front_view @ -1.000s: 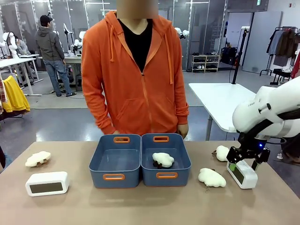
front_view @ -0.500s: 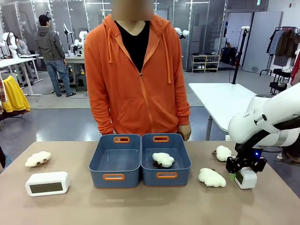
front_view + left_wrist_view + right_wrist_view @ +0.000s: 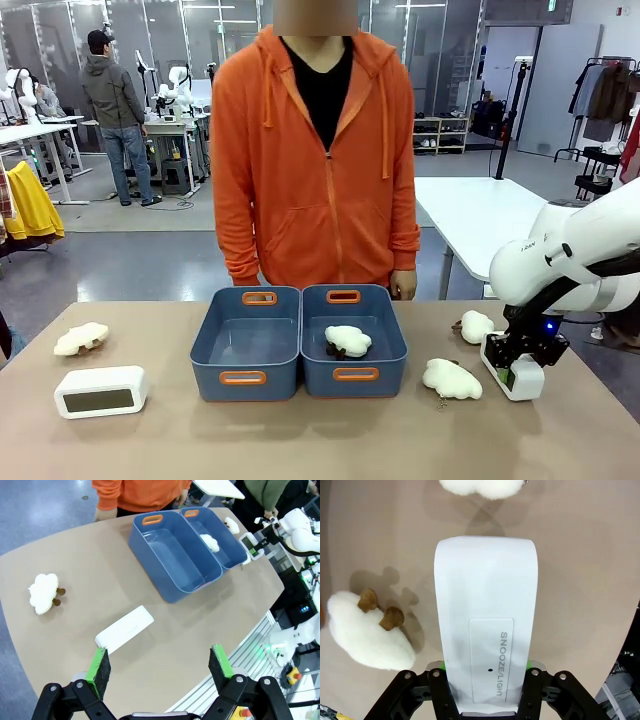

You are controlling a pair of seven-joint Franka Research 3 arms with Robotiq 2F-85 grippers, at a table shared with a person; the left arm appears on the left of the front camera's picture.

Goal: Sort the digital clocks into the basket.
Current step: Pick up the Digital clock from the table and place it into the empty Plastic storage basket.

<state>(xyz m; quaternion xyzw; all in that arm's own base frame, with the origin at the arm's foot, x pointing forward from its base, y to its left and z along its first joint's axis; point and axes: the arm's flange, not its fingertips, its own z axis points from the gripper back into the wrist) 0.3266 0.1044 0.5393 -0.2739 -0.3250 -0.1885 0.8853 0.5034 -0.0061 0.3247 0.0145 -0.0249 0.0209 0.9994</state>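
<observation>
One white digital clock (image 3: 511, 377) sits on the table at the right, and my right gripper (image 3: 520, 362) is shut on it from above. In the right wrist view the clock (image 3: 487, 625) runs straight out between the green pads (image 3: 436, 669), its "SNOOZE/LIGHT" top showing. The other clock (image 3: 100, 390) lies on the table at the front left. My open left gripper (image 3: 160, 665) hangs high above that second clock (image 3: 125, 629). Two alike blue baskets stand side by side mid-table: the left one (image 3: 213, 345) holds nothing, the right one (image 3: 392, 345) holds a cream plush toy (image 3: 347, 340).
Cream plush toys lie at the far left (image 3: 81, 338), beside the held clock (image 3: 452, 378) and behind it (image 3: 475, 326). A person in an orange hoodie (image 3: 320, 180) stands at the far edge behind the baskets, arms down. The table's front edge (image 3: 235, 650) is near my left gripper.
My right gripper has come down onto the clock and closed on it. The person has shifted to the right. The left clock and baskets have not moved.
</observation>
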